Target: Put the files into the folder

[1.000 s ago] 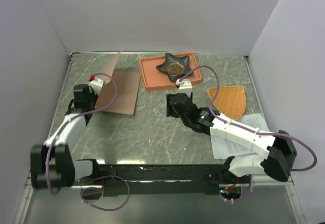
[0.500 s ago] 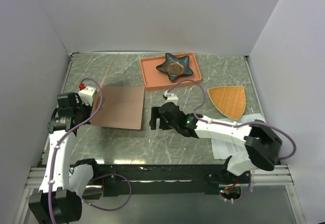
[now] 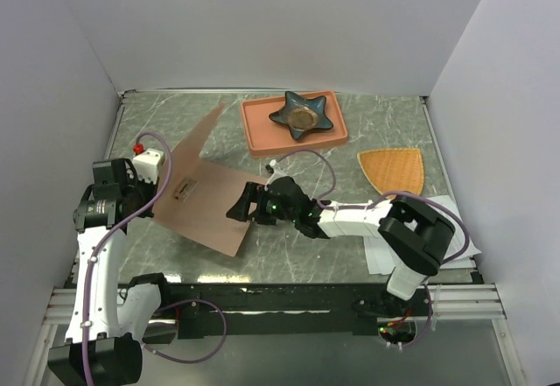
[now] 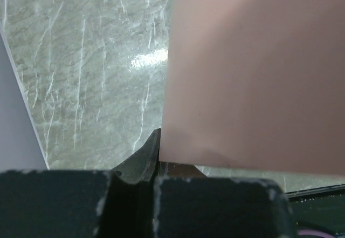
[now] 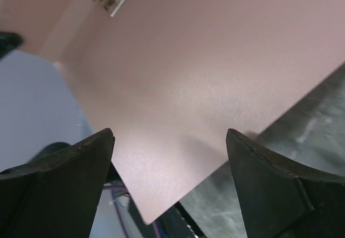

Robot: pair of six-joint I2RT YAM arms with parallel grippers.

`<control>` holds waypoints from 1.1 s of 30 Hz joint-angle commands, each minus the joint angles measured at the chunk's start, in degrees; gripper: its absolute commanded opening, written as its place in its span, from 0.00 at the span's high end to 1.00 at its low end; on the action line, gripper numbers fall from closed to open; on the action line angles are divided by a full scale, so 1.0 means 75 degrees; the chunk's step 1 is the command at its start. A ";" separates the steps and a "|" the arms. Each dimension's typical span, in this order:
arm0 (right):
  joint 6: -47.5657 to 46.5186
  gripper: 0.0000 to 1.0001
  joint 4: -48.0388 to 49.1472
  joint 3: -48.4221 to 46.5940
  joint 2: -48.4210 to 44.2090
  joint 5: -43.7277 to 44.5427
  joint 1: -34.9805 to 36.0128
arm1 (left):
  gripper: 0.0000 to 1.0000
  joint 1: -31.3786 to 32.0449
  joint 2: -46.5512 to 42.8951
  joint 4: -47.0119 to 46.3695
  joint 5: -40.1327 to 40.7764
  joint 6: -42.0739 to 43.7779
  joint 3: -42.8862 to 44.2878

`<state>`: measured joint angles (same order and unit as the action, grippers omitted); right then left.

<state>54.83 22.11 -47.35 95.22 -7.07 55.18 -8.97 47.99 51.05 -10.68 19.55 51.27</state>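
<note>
On the left, the left gripper (image 4: pixel 153 174) is pinching its jaws shut on the left edge of the folder (image 3: pixel 214 207) and holding it. The folder is held up open above the left half of the bench (image 3: pixel 289 255). One flap is sticking up and the other is sloping down toward the middle. The little silver clip (image 3: pixel 184 190) is showing at the fold.

Just to the right, the right gripper (image 5: pixel 170 135) is reaching at the folder's free edge. Its jaws are spread wide apart and are holding nothing. I cannot tell if they are touching the card.

Far over on the right, the files (image 3: pixel 444 209) are lying on the bench, partly under the right arm and well apart from the folder.

So I think the opening part is looking done. The big part is not done yet: the papers need picking up and sliding inside.
</note>
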 commanded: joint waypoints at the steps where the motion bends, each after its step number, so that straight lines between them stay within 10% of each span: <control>1: 0.0786 0.10 0.1095 -0.0015 0.0312 -0.0568 -0.0091 | 0.99 -0.0011 -0.0012 -0.0091 -0.0088 -0.0146 0.0419; 15: 0.0775 0.10 -0.0089 0.1638 -0.1797 0.0498 -0.0103 | 0.99 -0.0011 -0.0140 -0.0302 0.0170 -0.0099 0.0102; 33: 0.2321 0.21 0.2242 0.0876 0.0381 -0.0522 -0.0127 | 0.99 -0.0022 -0.0199 0.0037 -0.0111 -0.0403 0.0395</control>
<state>68.29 30.61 -38.35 94.72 -9.91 54.70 -8.97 47.42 51.88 -9.41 18.44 51.51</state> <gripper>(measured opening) 0.818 0.024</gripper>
